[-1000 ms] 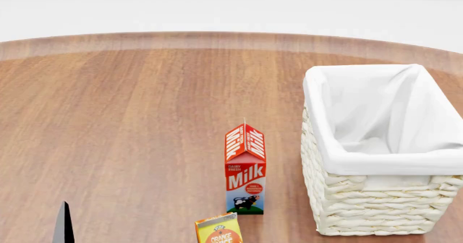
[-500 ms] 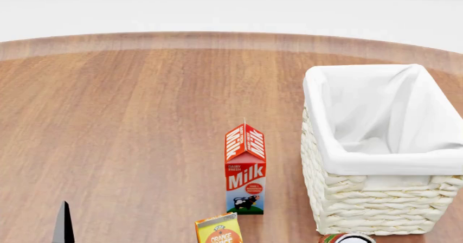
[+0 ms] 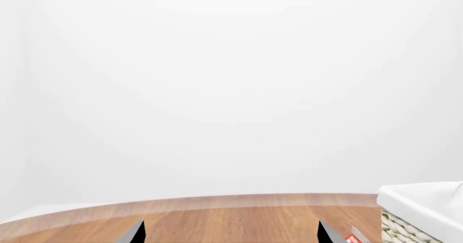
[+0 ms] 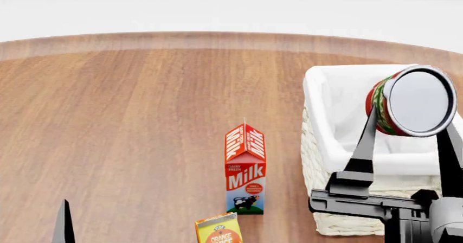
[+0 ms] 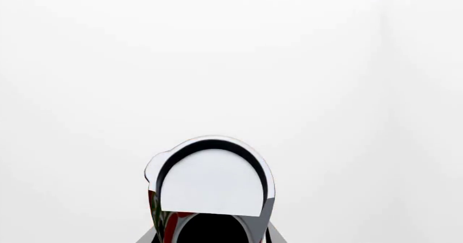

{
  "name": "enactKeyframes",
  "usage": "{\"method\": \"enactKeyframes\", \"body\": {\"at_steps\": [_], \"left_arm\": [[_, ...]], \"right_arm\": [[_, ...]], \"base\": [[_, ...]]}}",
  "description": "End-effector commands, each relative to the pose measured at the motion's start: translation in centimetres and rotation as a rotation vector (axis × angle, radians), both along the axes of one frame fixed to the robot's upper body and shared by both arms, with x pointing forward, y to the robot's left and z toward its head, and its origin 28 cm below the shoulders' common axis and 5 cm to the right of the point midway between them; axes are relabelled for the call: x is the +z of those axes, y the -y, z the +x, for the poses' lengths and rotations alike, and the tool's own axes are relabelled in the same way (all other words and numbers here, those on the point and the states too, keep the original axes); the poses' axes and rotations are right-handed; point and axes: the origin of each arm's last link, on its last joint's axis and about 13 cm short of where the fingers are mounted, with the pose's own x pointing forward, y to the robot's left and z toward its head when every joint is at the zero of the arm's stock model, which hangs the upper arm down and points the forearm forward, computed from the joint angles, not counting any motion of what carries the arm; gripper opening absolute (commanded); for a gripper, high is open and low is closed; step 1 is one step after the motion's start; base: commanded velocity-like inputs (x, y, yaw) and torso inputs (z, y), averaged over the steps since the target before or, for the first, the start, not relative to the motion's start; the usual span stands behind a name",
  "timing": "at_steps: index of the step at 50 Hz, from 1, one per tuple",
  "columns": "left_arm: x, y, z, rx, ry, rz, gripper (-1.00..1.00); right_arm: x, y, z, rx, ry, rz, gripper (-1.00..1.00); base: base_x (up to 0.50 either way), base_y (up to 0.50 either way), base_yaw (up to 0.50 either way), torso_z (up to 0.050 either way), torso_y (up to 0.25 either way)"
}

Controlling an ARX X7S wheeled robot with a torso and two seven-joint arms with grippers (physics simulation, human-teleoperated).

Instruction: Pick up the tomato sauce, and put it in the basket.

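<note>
Head view looks down; wrist views face level — basket (image 4: 340, 161) shared with left.

Orange juice carton (image 4: 218, 229): lower part cut off by the head view's bottom edge. Basket (image 4: 335, 125): right side and front wall partly hidden behind the right gripper (image 4: 409, 129) and the tomato sauce (image 4: 409, 102). Left gripper (image 3: 227, 233): only two dark fingertips show; milk carton (image 3: 354, 237) shows only a corner.

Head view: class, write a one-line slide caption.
Right gripper holds the tomato sauce can tilted above the basket, to the right of the milk carton.
</note>
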Motion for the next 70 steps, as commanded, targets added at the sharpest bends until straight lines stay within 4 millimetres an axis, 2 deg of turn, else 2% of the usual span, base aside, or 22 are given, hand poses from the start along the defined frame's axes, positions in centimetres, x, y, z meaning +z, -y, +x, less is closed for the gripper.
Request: {"method": "enactKeyframes", "body": {"at_steps": [1, 6, 10, 20, 30, 32, 41, 46, 52, 61, 70], "left_arm": [[0.0, 0.0, 0.0, 0.001, -0.002, -0.001, 1.0], [0.0, 0.0, 0.0, 0.001, -0.002, 0.0, 1.0], [0.0, 0.0, 0.0, 0.001, -0.003, 0.0, 1.0], [0.1, -0.1, -0.1, 0.003, -0.005, -0.004, 1.0], [0.0, -0.1, 0.0, 0.004, -0.008, -0.008, 1.0], [0.0, -0.1, 0.0, 0.004, -0.01, -0.008, 1.0], [0.0, -0.2, 0.1, 0.006, -0.011, -0.012, 1.0], [0.0, -0.2, 0.2, 0.005, -0.012, -0.012, 1.0], [0.1, -0.3, 0.1, 0.007, -0.008, -0.018, 1.0], [0.0, -0.1, 0.1, -0.001, -0.014, -0.017, 1.0], [-0.1, -0.1, 0.2, -0.003, -0.014, -0.014, 1.0]], "right_arm": [[4.5, 0.9, 4.5, -0.06, 0.04, -0.014, -1.0], [5.4, 1.1, 6.8, -0.06, 0.006, -0.015, -1.0], [5.3, 1.4, 9.6, -0.069, -0.04, -0.011, -1.0], [5.4, 2.1, 15.0, -0.066, -0.106, -0.024, -1.0], [5.2, 2.9, 18.8, -0.063, -0.177, 0.001, -1.0], [5.0, 3.2, 19.6, -0.057, -0.201, 0.055, -1.0], [3.8, 3.6, 22.1, -0.093, -0.297, -0.011, -1.0], [3.1, 3.8, 22.3, -0.12, -0.37, -0.008, -1.0], [1.3, 4.6, 21.8, -0.174, -0.47, 0.062, -1.0], [-1.4, 4.8, 20.9, -0.182, -0.633, 0.064, -1.0], [-3.4, 4.6, 20.3, -0.164, -0.675, 0.095, -1.0]], "base": [[0.0, 0.0, 0.0, 0.0, 0.0], [0.0, 0.0, 0.0, 0.0, 0.0], [0.0, 0.0, 0.0, 0.0, 0.0], [0.0, 0.0, 0.0, 0.0, 0.001], [0.0, 0.0, 0.0, 0.0, 0.0], [0.0, 0.0, 0.0, 0.0, 0.0], [0.0, 0.0, 0.0, 0.0, 0.0], [0.0, 0.0, 0.0, 0.0, 0.0], [0.0, 0.0, 0.0, 0.0, 0.002], [0.0, 0.0, 0.0, 0.0, 0.0], [0.0, 0.0, 0.0, 0.0, 0.0]]}}
